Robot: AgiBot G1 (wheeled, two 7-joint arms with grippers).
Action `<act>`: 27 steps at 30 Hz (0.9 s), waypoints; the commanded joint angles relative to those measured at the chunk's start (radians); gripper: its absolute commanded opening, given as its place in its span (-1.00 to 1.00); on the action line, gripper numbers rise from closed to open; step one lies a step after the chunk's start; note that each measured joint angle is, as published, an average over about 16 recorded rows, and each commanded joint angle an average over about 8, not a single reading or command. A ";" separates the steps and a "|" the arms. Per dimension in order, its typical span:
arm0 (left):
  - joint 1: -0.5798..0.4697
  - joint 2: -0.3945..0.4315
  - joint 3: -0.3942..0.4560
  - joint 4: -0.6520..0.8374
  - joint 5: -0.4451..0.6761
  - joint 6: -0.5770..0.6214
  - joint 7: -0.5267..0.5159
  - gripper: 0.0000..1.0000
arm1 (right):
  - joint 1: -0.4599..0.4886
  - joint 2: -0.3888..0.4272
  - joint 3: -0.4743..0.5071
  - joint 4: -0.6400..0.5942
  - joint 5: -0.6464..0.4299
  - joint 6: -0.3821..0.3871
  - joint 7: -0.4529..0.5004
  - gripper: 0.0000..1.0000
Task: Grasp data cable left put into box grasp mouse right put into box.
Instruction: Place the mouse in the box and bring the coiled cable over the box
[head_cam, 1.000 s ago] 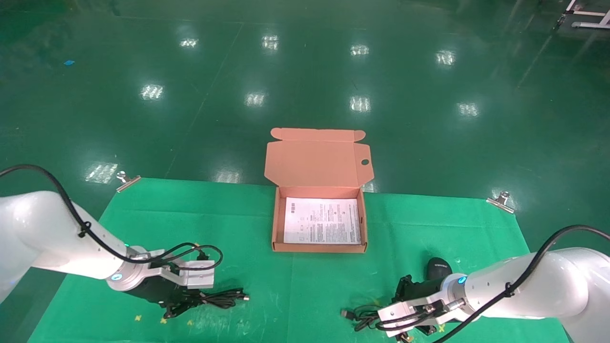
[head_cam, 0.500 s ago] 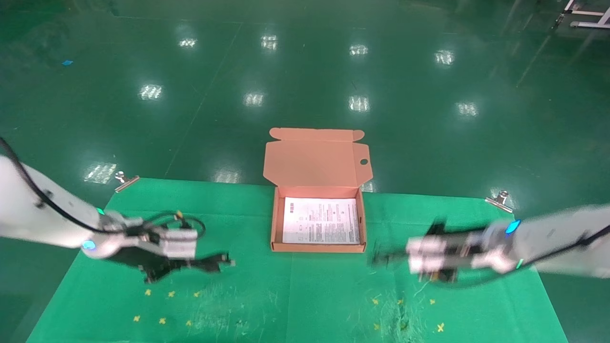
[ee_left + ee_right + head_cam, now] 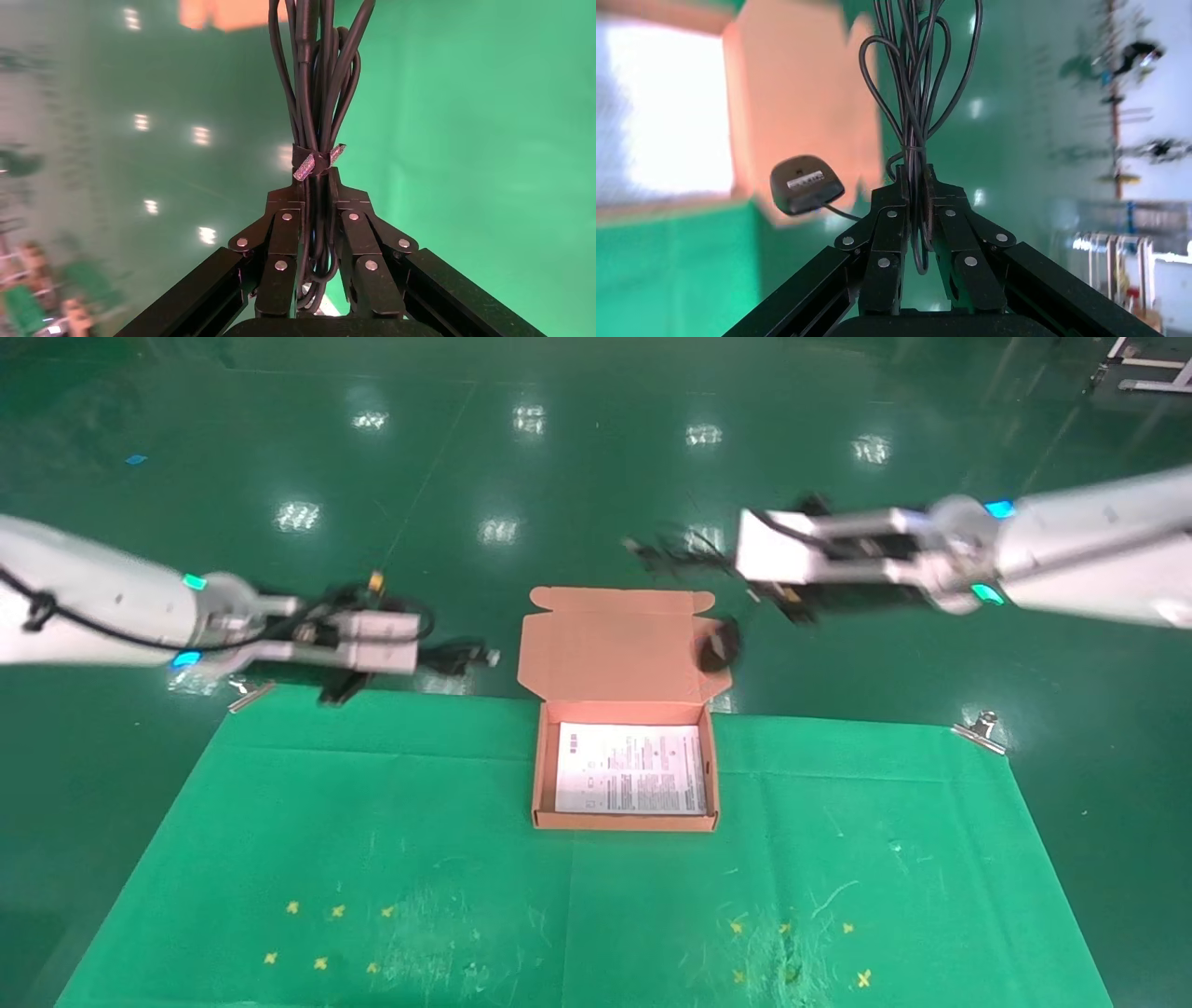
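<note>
The salmon-orange box lies open at the mat's far middle, a white printed sheet inside and its lid folded back. My left gripper hovers left of the lid, shut on the data cable, a tied black bundle sticking out past the fingertips of that gripper. My right gripper is raised beyond the lid's right corner, shut on the mouse's looped cord. The black mouse dangles from that cord in front of the lid, label side facing the right gripper.
A green mat covers the table, held by metal clips at its far left and far right corners. Small yellow crosses mark the mat near the front. Glossy green floor lies beyond.
Both arms rose from the mat's front and swung toward the far side. The data cable went up with the left gripper, the mouse with the right by its cord.
</note>
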State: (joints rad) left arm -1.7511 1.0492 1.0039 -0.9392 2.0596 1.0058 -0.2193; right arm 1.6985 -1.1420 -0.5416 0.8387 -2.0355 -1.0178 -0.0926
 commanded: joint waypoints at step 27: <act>-0.059 0.042 0.001 0.054 0.075 -0.049 -0.028 -1.00 | 0.139 -0.199 -0.020 -0.259 0.092 0.079 -0.138 -1.00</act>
State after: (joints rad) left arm -1.8091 1.0882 1.0051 -0.8927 2.1401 0.9604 -0.2601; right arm 1.8351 -1.3433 -0.5645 0.5784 -1.9423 -0.9380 -0.2280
